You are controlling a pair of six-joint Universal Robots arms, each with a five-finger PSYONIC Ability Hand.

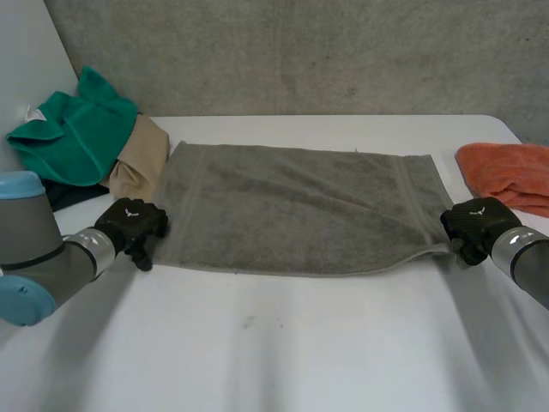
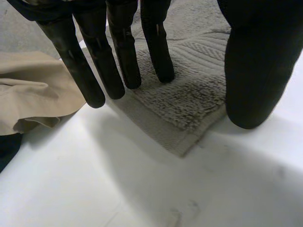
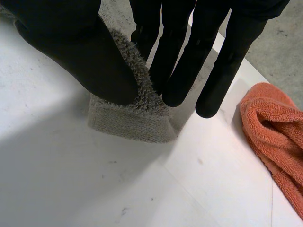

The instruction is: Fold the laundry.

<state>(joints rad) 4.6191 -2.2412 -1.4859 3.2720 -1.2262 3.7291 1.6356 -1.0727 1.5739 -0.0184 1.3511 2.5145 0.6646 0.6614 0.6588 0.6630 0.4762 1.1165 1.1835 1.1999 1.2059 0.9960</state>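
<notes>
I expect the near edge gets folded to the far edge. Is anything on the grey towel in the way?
Nothing visible lies on the grey towel. The beige cloth sits beside its left edge, the orange towel apart at its right.

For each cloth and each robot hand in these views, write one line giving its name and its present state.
grey towel: spread flat, one near corner raised in a pinch.
left robot hand: open, straight fingers at the towel's other near corner.
right robot hand: shut on the grey towel's corner, thumb against fingers.
green cloth: crumpled in a heap.
beige cloth: loosely bunched beside the green one.
orange towel: bunched up.
</notes>
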